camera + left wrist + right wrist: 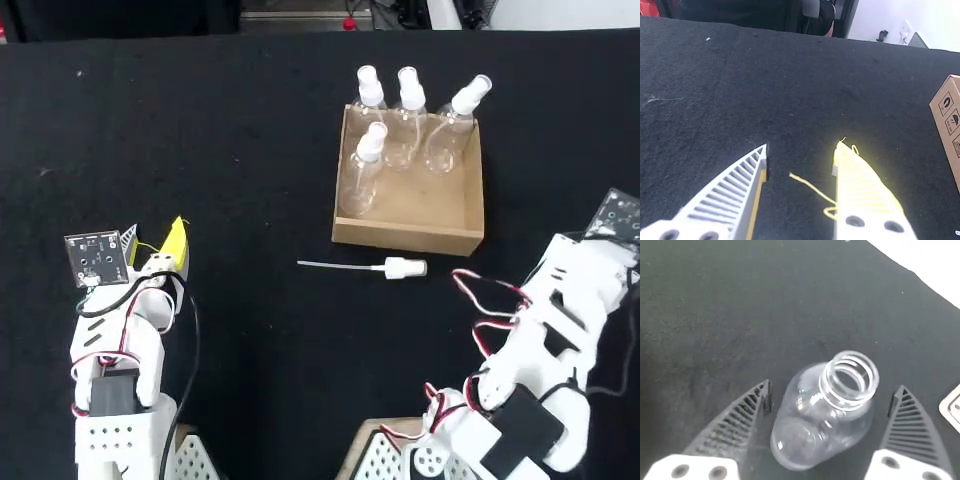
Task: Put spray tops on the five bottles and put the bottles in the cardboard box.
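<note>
Right wrist view: uncapped bottle (pixel 820 425) between the wide-open right jaws, ungripped; left jaws open, empty.

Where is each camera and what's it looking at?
High: above table, looking down at box, capped bottles, loose top; left arm, right arm show.
Left wrist: on left arm, facing box across table; open jaws show.
Right wrist: on right arm, looking down at uncapped bottle between open jaws.
Shared: box, in high and left wrist.
</note>
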`<state>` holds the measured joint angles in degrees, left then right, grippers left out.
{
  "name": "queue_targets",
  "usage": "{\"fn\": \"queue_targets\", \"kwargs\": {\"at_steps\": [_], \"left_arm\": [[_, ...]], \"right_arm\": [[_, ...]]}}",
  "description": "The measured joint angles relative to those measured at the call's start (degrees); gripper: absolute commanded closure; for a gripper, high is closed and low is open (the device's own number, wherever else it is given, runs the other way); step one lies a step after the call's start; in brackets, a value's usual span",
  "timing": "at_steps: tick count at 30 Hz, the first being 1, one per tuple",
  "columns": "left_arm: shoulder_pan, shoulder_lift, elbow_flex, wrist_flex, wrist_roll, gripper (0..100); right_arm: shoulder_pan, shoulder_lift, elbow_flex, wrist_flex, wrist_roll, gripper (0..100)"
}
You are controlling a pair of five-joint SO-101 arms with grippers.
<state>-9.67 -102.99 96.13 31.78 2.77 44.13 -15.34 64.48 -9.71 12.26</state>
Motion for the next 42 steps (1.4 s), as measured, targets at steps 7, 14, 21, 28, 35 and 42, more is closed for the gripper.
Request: {"fn": "queue_targets", "kwargs": {"at_steps": [7, 14, 21, 28, 35, 42], "left_arm": [[0.0, 0.0, 0.0, 0.0, 0.0, 79], [0.0, 0.0, 0.0, 0.0, 0.0, 79], [0.0, 0.0, 0.0, 0.0, 0.0, 79], [0.0, 0.0, 0.0, 0.0, 0.0, 79], [0.0, 0.0, 0.0, 0.0, 0.0, 79], [0.0, 0.0, 0.0, 0.0, 0.0, 79]], "right_arm": [[0.0, 0.0, -1.1, 2.3, 0.0, 67.7], [0.0, 0.0, -1.1, 2.3, 0.0, 81.1], [0.0, 2.0, -1.0, -2.3, 0.1, 97.9], [0.3, 1.1, 1.1, -4.2, 0.0, 98.8], [0.4, -13.8, 0.7, 15.4, 0.1, 98.8], [-7.1, -31.7, -7.6, 49.4, 0.2, 98.8]]}}
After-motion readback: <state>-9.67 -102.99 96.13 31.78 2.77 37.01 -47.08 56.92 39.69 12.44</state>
